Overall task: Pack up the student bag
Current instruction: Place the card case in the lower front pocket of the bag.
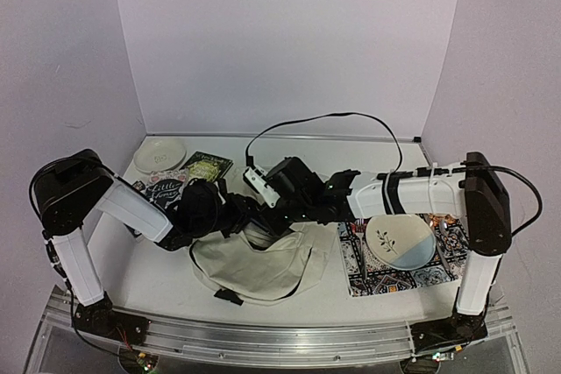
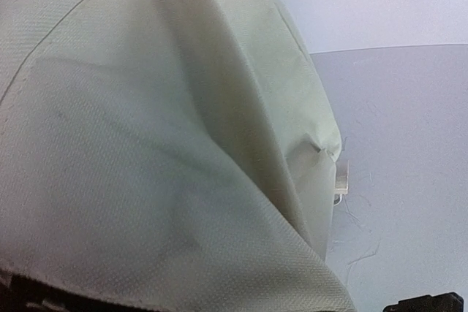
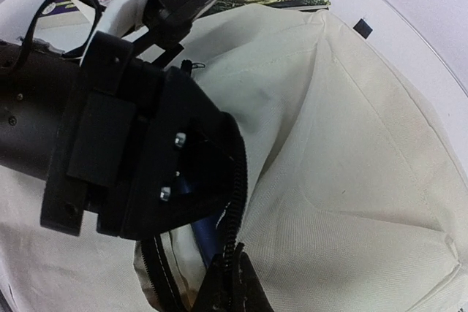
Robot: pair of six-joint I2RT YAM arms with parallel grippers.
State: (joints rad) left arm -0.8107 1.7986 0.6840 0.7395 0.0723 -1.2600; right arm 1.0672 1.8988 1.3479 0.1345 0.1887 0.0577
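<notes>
With right tool [image 3: 223,286] pinching the student bag [image 1: 263,264] at its zipper, pull taut so the mouth gapes around your left tool [image 3: 183,195], spread can't tell.

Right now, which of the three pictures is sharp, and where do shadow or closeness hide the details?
Top view: even light, sharp, with a violet tint on the walls. Left wrist view: the student bag fills the frame very close, with a soft shadow along its fold. Right wrist view: the black left arm is dark and shows little detail.
</notes>
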